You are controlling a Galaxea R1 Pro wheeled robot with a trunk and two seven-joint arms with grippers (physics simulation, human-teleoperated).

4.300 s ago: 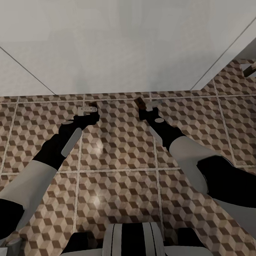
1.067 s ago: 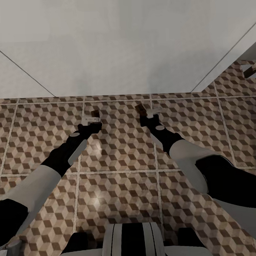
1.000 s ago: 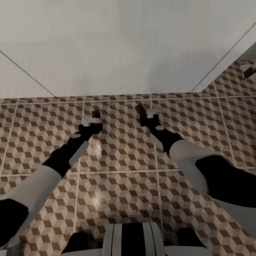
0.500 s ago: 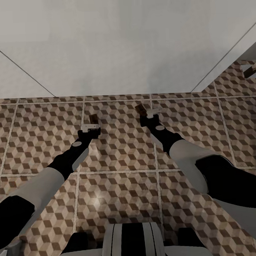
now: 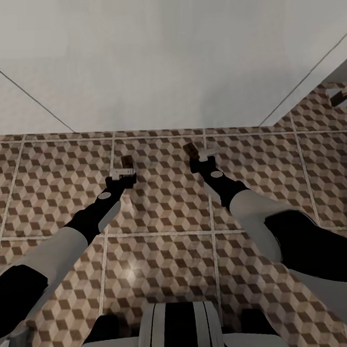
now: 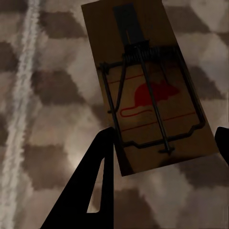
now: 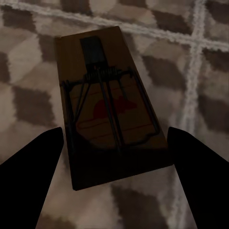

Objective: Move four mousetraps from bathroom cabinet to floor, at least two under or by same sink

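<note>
Low over the bathroom floor (image 5: 165, 204), with its brown, beige and white cube-printed tiles, both of the robot's arms reach forward toward a pale grey wall, each with a mousetrap at its tip.

At the left gripper (image 5: 124, 168), the left mousetrap (image 5: 126, 161) shows in the head view as a small brown slab just beyond the fingers, near a tile joint. From the left wrist, the same trap (image 6: 145, 86) is a flat rectangular wooden board with a dark wire spring bar, a dark plate at its far end and a red mouse outline printed on its face. One dark finger (image 6: 98, 176) overlaps the board's near corner while the other sits at the frame's edge beside the opposite corner; the jaws bracket the near end, but whether they actually pinch the board cannot be told.

At the right gripper (image 5: 202, 156), the right mousetrap (image 5: 191, 150) lies angled just left of the fingertips in the head view. The right wrist view shows this trap (image 7: 112, 105) in shadow, with the same wire frame and a faint red print, held above the patterned tiles. Both dark fingers (image 7: 31, 167) meet the board's long edges, so this hand still holds the trap.

At the far right, a further small brown and white object (image 5: 340, 95) sits on the tiles; its detail is too small to make out.
</note>
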